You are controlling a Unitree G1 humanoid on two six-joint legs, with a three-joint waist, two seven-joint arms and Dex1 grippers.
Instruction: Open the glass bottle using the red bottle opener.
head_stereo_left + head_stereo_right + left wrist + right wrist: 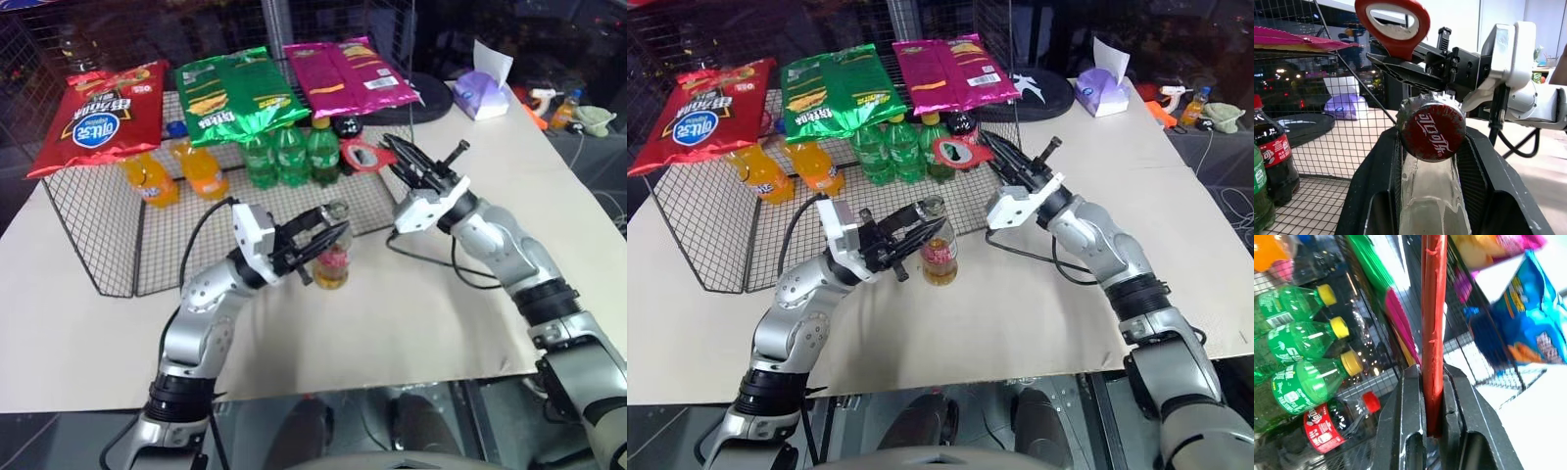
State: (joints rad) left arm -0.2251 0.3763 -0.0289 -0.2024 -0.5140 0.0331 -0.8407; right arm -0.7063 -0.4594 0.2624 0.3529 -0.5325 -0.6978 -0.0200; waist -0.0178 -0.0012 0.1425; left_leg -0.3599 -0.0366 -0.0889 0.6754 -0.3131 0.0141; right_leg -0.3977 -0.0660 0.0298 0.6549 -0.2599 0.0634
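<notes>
Gripping clear glass bottle [332,262] neck: left tool [323,238]; right tool [397,155] clamping flat red bottle opener [364,155].

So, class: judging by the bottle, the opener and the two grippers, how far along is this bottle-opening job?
Done: the left gripper holds the glass bottle upright on the table, and the right gripper is shut on the red bottle opener. In hand: the opener is up near the bottle, above and apart from the cap. Left: let the cap, which is already levered off, drop and put the opener down.
</notes>
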